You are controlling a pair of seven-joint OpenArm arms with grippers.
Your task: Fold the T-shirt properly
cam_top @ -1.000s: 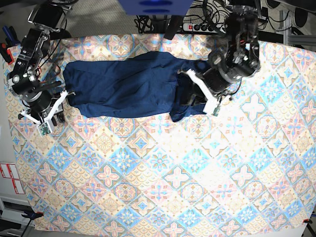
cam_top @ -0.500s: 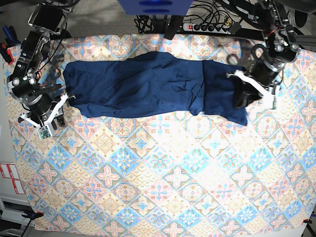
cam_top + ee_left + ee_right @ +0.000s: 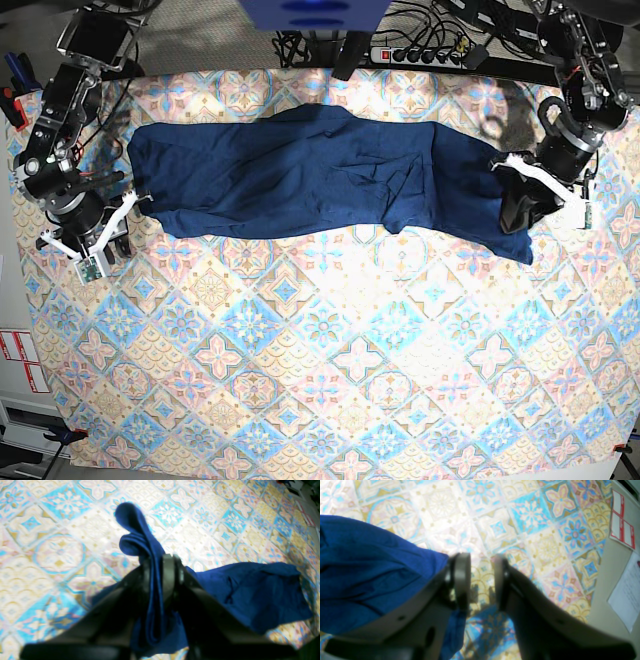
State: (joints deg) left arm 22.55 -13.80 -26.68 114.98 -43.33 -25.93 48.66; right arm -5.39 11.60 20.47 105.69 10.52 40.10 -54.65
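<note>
**Entry: T-shirt, spread lengthwise, one end held**

Item. The T-shirt [image 3: 320, 175], dark navy knit, lies stretched along the far half of the counter [image 3: 330, 360], which is covered in a patterned tile print. Its body is mostly flat with soft creases near the middle; the lower corner at the left arm's end runs to a point.

Left gripper [image 3: 160, 565]. Pinching a bunched fold of the shirt's edge; in the left wrist view the cloth passes between the closed jaws and loops out above them, with the rest trailing off to the counter. The view is blurred, so how many layers are caught is uncertain, probably more than one.

Right gripper [image 3: 481, 572]. Jaws spread, nothing between them, just beside the shirt's opposite edge; the fingers hang well above the counter, touching no cloth.

Step in hand, as judged. Drawing the garment out flat before any fold is made.

Handling notes. Thin knit stretches and drags, so tension should be light and level, low to the counter. Set the held end down square, not at a point, and smooth the central creases. The right gripper would do well to anchor its edge so the shirt does not slide.
</note>
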